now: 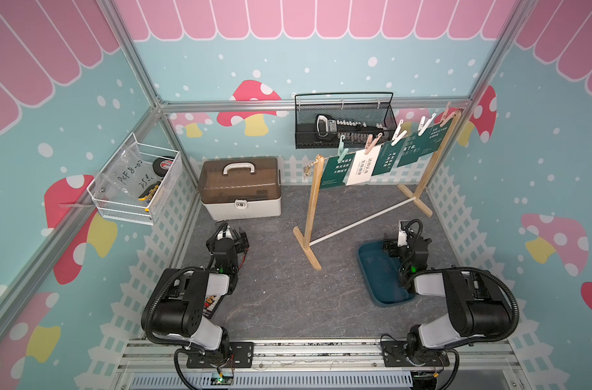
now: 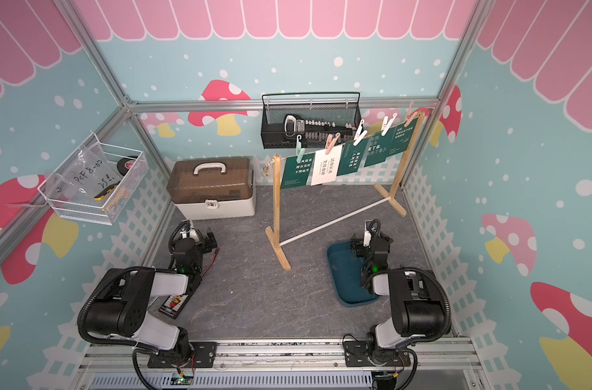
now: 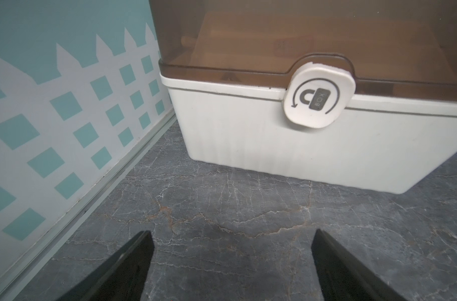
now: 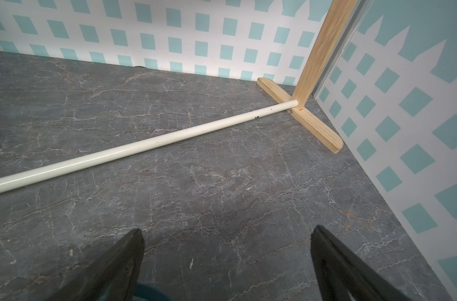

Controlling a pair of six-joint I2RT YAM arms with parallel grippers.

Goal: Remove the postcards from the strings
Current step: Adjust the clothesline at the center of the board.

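Note:
Several postcards hang side by side from the string (image 1: pixel 327 157) (image 2: pixel 285 157), which runs between two wooden posts at the back right. The nearest is a dark green postcard (image 1: pixel 335 170) (image 2: pixel 296 170), then a white postcard (image 1: pixel 362 167) (image 2: pixel 325 167), then more green ones (image 1: pixel 411 152) (image 2: pixel 377 152). Pastel clothespins (image 1: pixel 372 141) pin each card. My left gripper (image 1: pixel 233 233) (image 2: pixel 204 237) (image 3: pixel 232 234) is open, low over the floor in front of a storage box. My right gripper (image 1: pixel 391 243) (image 2: pixel 357 244) (image 4: pixel 227 230) is open and empty, over the far edge of a blue tray, well below the cards.
A white storage box (image 1: pixel 240 202) (image 3: pixel 248 135) with a brown lid stands at the back left. A blue tray (image 1: pixel 379 280) (image 2: pixel 345 280) lies under the right arm. A white rod (image 1: pixel 362 221) (image 4: pixel 144 147) joins the posts' feet. A black mesh basket (image 1: pixel 343 135) and a white wire basket (image 1: pixel 125 206) hang on the walls.

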